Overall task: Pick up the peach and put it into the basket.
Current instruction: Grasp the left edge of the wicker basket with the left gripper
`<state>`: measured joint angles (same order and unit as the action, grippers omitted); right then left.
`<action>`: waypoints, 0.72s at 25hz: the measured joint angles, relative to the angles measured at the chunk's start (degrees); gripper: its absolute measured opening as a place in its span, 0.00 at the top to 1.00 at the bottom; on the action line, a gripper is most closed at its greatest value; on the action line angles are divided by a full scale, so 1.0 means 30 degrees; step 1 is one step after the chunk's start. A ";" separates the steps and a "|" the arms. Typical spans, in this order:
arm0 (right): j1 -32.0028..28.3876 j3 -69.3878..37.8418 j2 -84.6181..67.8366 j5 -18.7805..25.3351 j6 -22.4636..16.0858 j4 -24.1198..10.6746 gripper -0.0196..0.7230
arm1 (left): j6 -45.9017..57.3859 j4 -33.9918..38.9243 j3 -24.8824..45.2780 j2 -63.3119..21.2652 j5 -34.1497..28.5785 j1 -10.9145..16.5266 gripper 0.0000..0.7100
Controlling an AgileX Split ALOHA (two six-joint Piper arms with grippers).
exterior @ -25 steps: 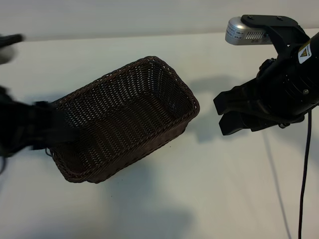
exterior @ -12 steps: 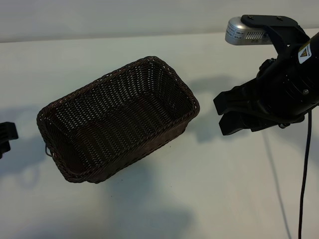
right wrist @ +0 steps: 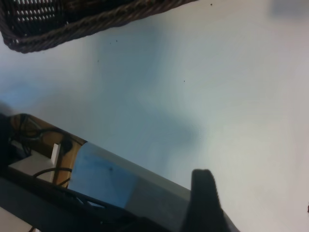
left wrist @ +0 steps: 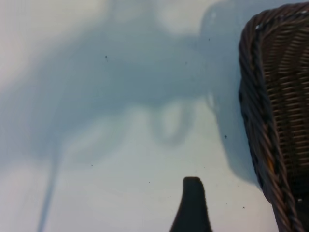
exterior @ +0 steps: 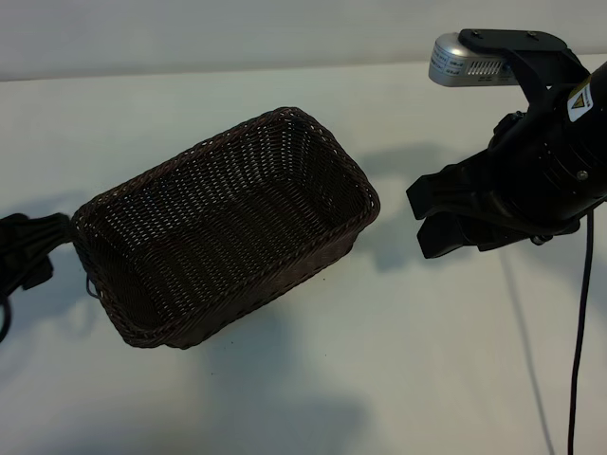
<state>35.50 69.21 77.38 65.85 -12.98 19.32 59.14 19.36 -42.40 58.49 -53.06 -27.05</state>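
Note:
The dark brown wicker basket (exterior: 313, 254) lies slantwise in the middle of the white table, and its inside shows only weave. The peach is out of view in every view. My left gripper (exterior: 47, 242) is at the far left, well above the table by the basket's left end. The left wrist view shows one of its fingers (left wrist: 192, 205) over bare table, beside the basket (left wrist: 277, 96), with nothing next to it. My right gripper (exterior: 424, 216) hovers to the right of the basket with its two fingers apart and nothing between them. One right finger (right wrist: 203, 200) shows with the basket (right wrist: 72, 24) farther off.
A black cable (exterior: 577, 332) hangs down from the right arm at the right side. The right wrist view shows the table's edge (right wrist: 145, 176), with a frame and wires beyond it. Bare table (exterior: 398, 360) lies in front of the basket.
My left arm drew back from over the basket's left end to the picture's left edge, then came partway back toward the basket. The right arm and the basket have stayed still.

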 joint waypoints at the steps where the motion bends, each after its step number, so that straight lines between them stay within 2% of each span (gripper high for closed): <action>1: 0.0000 0.0000 0.0000 0.0000 0.0000 0.0000 0.31 | -0.0249 -0.0357 0.0000 0.0453 0.0363 0.0461 0.22; 6: 0.0000 0.0000 0.0000 0.0008 0.0000 0.0000 0.31 | -0.2967 -0.2964 0.0000 0.1622 0.2244 0.3283 0.22; 11: 0.0000 0.0000 0.0000 0.0150 0.0000 0.0000 0.31 | -0.7301 -0.6041 0.0000 0.2741 0.2806 0.6063 0.22; 14: 0.0000 0.0000 0.0000 0.0163 0.0000 0.0000 0.31 | -0.9659 -0.8225 0.0023 0.3838 0.3365 0.6912 0.22; 18: 0.0000 0.0000 0.0000 0.0203 0.0000 0.0000 0.31 | -1.1320 -1.0332 0.0023 0.5127 0.4514 0.6991 0.22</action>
<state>35.50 69.21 77.38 66.46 -12.98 19.32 25.18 -11.64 -42.33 73.87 -39.52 -6.08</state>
